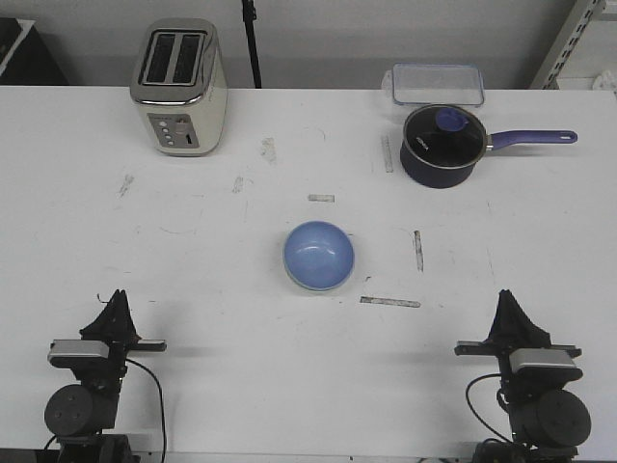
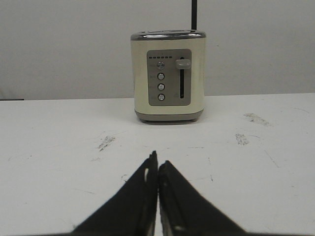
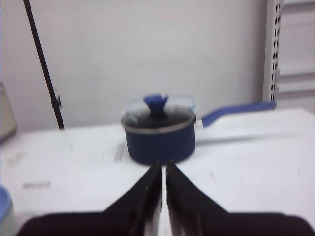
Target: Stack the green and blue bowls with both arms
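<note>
Resting at the near edge of the counter (image 1: 193, 251), the left arm is parked while the right one is still moving, with the bowls apparently stacked.

At mid-counter sits the blue bowl (image 1: 319, 255), open side up; a pale sliver along its lower rim may be the green bowl beneath it, though that cannot be told for sure, and no separate green bowl shows anywhere. The left pincer (image 1: 116, 301) and right pincer (image 1: 507, 301) are each pinched to a narrow slit, empty, well apart from the bowl, most likely drawn back to leave it clear. Along the far side stand a toaster (image 1: 180, 87), a navy saucepan (image 1: 442, 145) with purple handle, and a clear lidded box (image 1: 436, 84), none involved.
</note>
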You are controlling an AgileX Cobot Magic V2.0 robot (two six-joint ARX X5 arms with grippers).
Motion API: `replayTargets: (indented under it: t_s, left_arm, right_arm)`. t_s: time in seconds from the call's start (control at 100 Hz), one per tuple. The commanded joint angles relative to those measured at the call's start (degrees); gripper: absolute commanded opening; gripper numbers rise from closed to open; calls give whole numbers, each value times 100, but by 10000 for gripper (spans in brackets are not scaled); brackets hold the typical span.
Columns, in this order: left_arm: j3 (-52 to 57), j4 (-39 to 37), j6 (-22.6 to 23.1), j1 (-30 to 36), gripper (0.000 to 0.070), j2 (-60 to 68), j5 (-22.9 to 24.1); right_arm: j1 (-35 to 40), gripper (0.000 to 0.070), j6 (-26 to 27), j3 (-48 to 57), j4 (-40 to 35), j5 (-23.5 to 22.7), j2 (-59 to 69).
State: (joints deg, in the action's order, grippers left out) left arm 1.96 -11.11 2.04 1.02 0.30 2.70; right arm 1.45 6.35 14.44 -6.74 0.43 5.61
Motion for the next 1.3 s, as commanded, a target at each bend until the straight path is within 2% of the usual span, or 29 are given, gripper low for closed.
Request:
replayTargets:
  t_s: [0.0, 0.16, 0.41, 1.29]
  left_arm:
    - [-127, -76, 15, -2, 2, -11, -11]
    - [-127, -81, 15, -2, 2, -11, -11]
    - [-127, -81, 15, -2, 1, -11, -11]
    - [-127, -83, 15, 0, 2, -11, -11]
  right_arm:
    - [9, 9, -61, -133, 87, 46, -120]
    - [9, 9, -61, -695, 101, 55, -573]
    - [11, 9, -57, -1379, 857, -109, -553]
    - [9, 9, -59, -1373, 765, -103, -553]
